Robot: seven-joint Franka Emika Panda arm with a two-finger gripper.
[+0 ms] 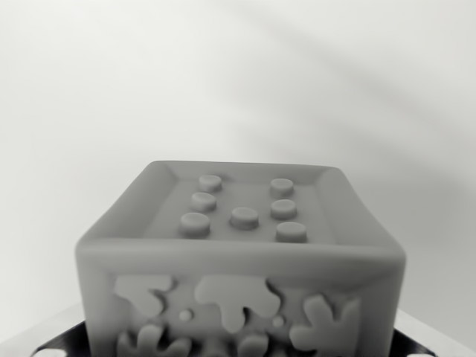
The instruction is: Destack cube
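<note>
A grey cube (pixel 242 253) fills the lower middle of the wrist view, very close to the camera. Its top face is recessed, with a raised rim and several round studs (pixel 244 217) on it. The near side face carries raised splash-like shapes (pixel 234 297). Whatever the cube stands on is hidden below the picture's edge. The gripper's fingers show at the bottom corners, on both sides of the cube.
Behind the cube lies a plain white surface (pixel 238 82) with soft shadows. Dark strips with white spots (pixel 56 348) show at the bottom corners, on both sides of the cube.
</note>
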